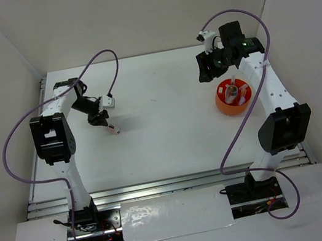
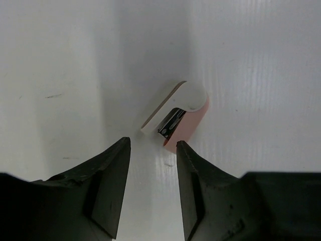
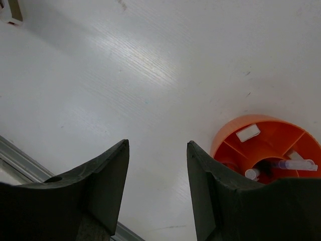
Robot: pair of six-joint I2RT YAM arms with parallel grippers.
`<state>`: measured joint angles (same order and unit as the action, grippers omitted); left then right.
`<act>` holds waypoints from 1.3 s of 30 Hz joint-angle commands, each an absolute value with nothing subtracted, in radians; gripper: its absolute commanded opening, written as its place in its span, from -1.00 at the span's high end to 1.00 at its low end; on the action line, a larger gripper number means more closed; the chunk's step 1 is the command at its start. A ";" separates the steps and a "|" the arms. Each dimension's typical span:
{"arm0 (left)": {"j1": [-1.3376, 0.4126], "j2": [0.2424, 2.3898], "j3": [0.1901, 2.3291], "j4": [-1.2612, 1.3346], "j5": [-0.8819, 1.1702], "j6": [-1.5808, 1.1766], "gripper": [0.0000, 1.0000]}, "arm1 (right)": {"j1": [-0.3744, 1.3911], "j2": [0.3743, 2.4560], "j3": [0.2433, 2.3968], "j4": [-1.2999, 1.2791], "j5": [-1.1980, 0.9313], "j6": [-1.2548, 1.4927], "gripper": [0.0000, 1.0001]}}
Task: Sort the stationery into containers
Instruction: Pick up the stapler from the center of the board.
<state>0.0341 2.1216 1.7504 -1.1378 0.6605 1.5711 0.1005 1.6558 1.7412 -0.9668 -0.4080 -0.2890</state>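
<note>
The left gripper (image 2: 153, 144) is down low over the table (image 1: 170, 137) with its jaws apart and nothing between them. The small pink-and-white block (image 2: 176, 114) lies just ahead of the fingertips, a bit of metal showing in its recess. From the left wrist view the block sits skewed and off to the right of the gap, its pink edge just beside the right finger's tip; I cannot tell whether they touch. I'd say the step in hand is picking this block up, and the way to do it well is to line up first: shift a little to the right and forward so the block sits squarely in the gap, and turn the wrist so the pads meet its long flat sides, not a corner. Closing from here would likely nudge or spin it away on the smooth surface. Over on the right, the orange tub (image 1: 233, 99) stands well apart from the block, already holding a white eraser-like piece (image 3: 248, 133) and a pen (image 3: 296, 164). The right gripper (image 3: 158, 146) hangs near it, jaws parted and empty, so the carry across should stay clear of that arm.
</note>
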 commanded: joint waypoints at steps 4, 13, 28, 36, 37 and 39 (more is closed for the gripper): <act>0.011 2.157 1.776 -1.201 0.698 1.652 -0.06 | 0.112 1.661 1.753 -0.992 -0.426 -0.298 -0.13; -0.024 2.220 1.835 -1.216 0.655 1.664 -0.05 | 0.112 1.664 1.743 -0.997 -0.423 -0.307 -0.12; -0.054 2.281 1.839 -1.190 0.569 1.663 0.39 | 0.098 1.683 1.753 -1.015 -0.417 -0.331 -0.10; -0.058 2.281 1.812 -1.215 0.532 1.648 0.87 | 0.097 1.675 1.756 -1.026 -0.420 -0.336 -0.08; -0.054 2.264 1.810 -1.207 0.544 1.620 0.93 | 0.098 1.672 1.759 -1.029 -0.422 -0.336 -0.07; -0.045 2.232 1.805 -1.172 0.622 1.563 1.00 | 0.098 1.664 1.759 -1.029 -0.429 -0.331 -0.07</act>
<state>-0.0536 2.2372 1.8359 -1.2041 0.5903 1.6073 0.1020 1.6882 1.7412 -1.0149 -0.4088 -0.3260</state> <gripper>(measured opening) 0.215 0.536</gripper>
